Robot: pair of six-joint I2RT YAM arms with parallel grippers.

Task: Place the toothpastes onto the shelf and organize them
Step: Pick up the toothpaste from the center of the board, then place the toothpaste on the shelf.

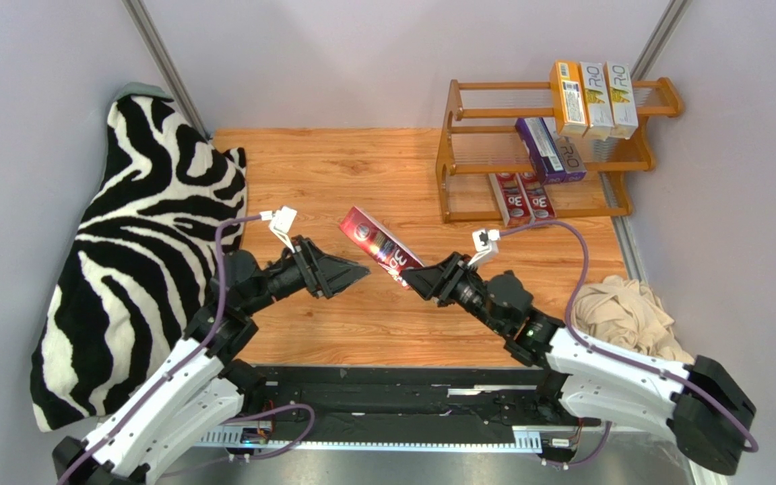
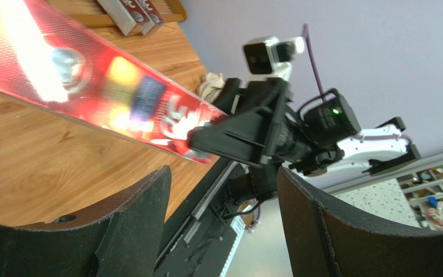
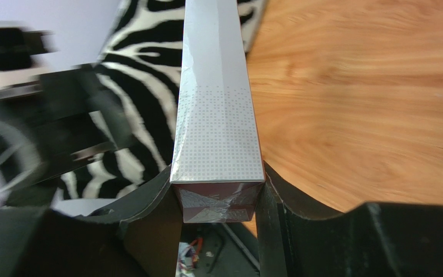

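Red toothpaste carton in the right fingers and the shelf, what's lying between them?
Only bare tabletop separates the carton from the shelf; the top view shows it.

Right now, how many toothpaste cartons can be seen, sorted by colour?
Red cartons: 3 (two on the shelf, one in the right pincer)
Purple cartons: 2
Orange-yellow carton: 1
White cartons: 2
Total: 8
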